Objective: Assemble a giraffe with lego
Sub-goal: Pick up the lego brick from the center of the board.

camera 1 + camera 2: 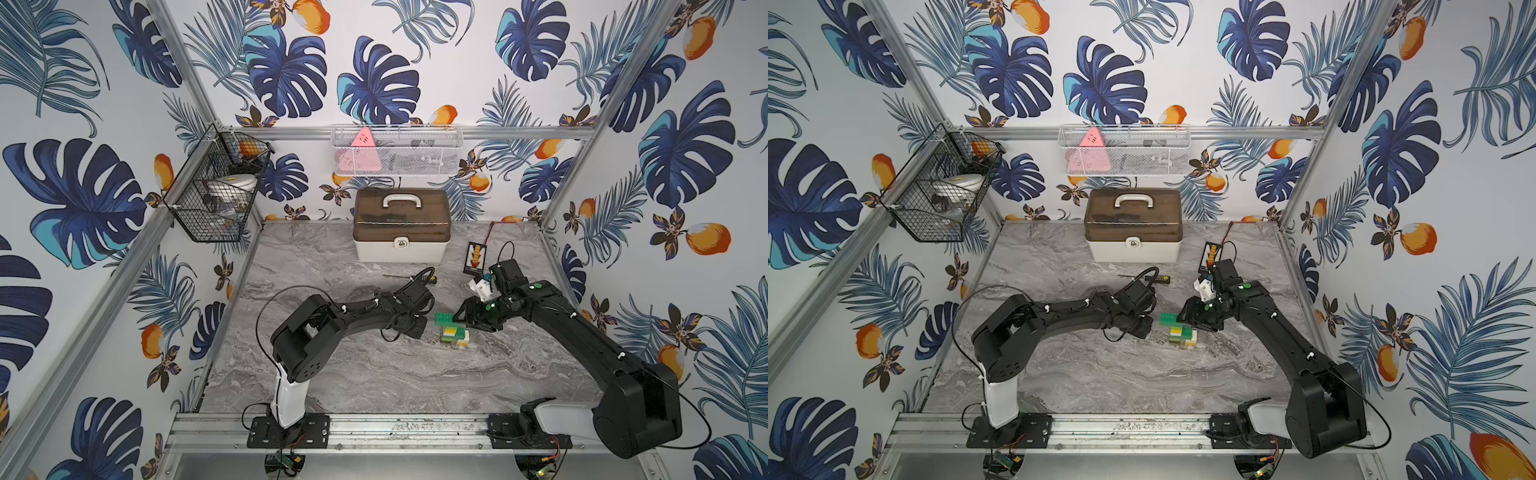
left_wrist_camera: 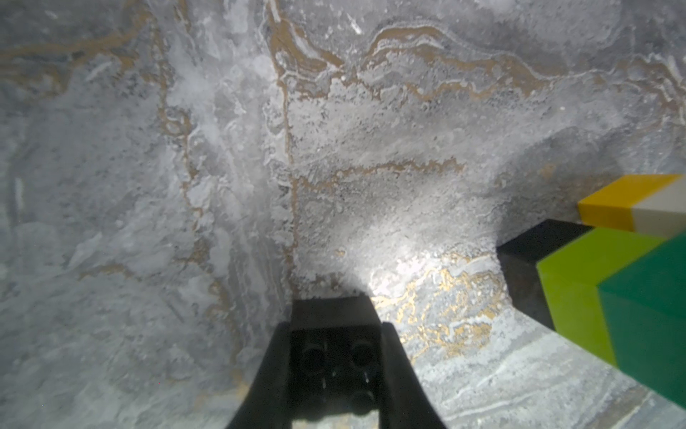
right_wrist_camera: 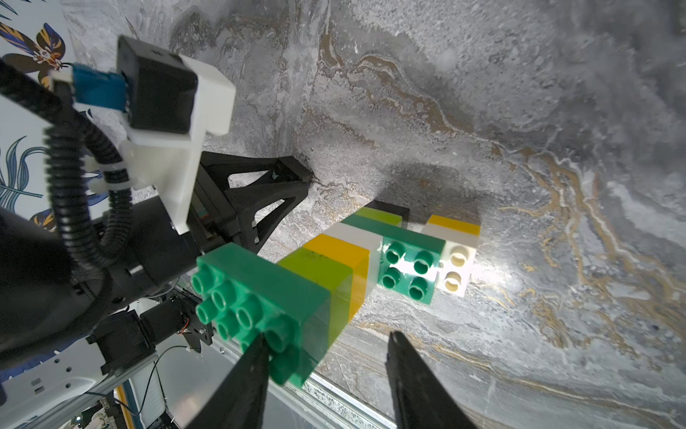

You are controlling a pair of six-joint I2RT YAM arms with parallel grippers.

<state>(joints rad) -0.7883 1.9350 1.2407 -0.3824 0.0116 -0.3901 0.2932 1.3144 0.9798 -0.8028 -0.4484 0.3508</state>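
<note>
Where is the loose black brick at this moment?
In the left wrist view, the black brick sits clamped in the left claw, down by the marble table, just left of the giraffe.

A grey marbled desk [image 1: 374, 374] fills the lower middle in both top views. At its back edge, centre frame, sits a white box [image 1: 401, 241] with a brown lid. Above it a white mesh basket [image 1: 415, 151] hangs on the rail [image 1: 291, 132] — a pink triangle [image 1: 362, 139] inside. A black wire basket [image 1: 216, 187] hangs at upper left. Right of the box is a black card [image 1: 475, 258]; left of that, a screwdriver [image 1: 431, 279], partly hidden.
</note>
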